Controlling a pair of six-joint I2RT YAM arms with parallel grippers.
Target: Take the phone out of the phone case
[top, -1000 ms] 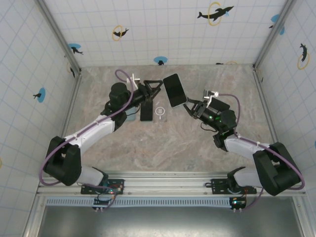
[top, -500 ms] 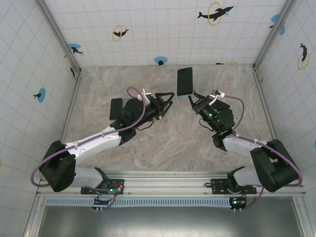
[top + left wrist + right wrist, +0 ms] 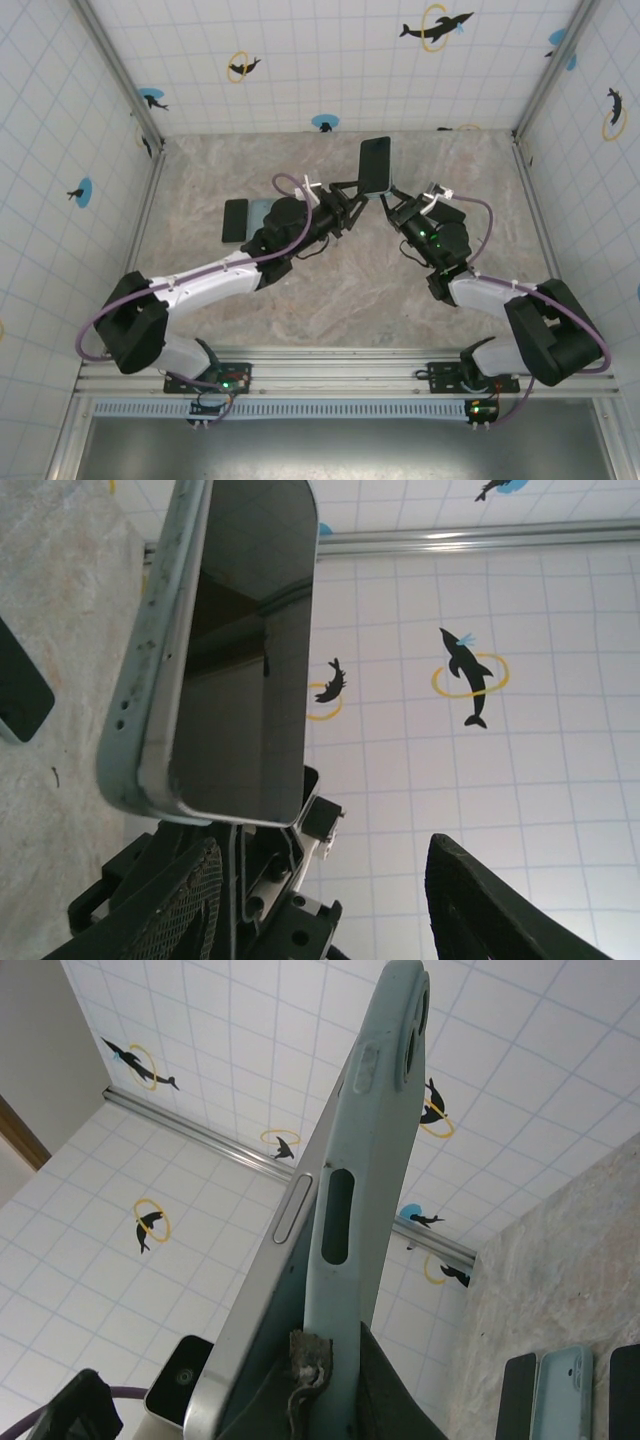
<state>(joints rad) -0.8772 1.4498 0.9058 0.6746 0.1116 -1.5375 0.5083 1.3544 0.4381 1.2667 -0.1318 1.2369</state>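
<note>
Gripping the phone [image 3: 375,165] by its lower end with the right tool [image 3: 384,197], clenched hard on it; holding it upright and clear of the worktop [image 3: 330,290], nearer the arms than the blue dolphin sticker [image 3: 325,122] at the foot of the back wall and a little to that sticker's right; sitting partly out of its case [image 3: 148,670], a pale blue-grey shell behind it that leaves one long edge bare, with the dark screen turned toward the left wrist camera; seen from the right wrist, showing the case's back with a raised camera ring near the top, a long slot cut in its side and a silver button on the phone's bare edge beside it; rising there from between the right tool's fingers [image 3: 395,1410], dark and pressed to the case; hovering the left tool [image 3: 352,198] just left of the phone, on the near side of the sticker, released, jaws part open with nothing between them; seen from the left wrist, standing with one mesh-faced finger right under the phone's lower corner and the other well off to the side, contact with the phone impossible to tell; sharing the worktop with a second phone [image 3: 235,220], black and flat, well to the sticker's left and nearer the arms, and with a second case [image 3: 257,209], pale blue, just beside it on the side toward the sticker, partly hidden by the left arm.
</note>
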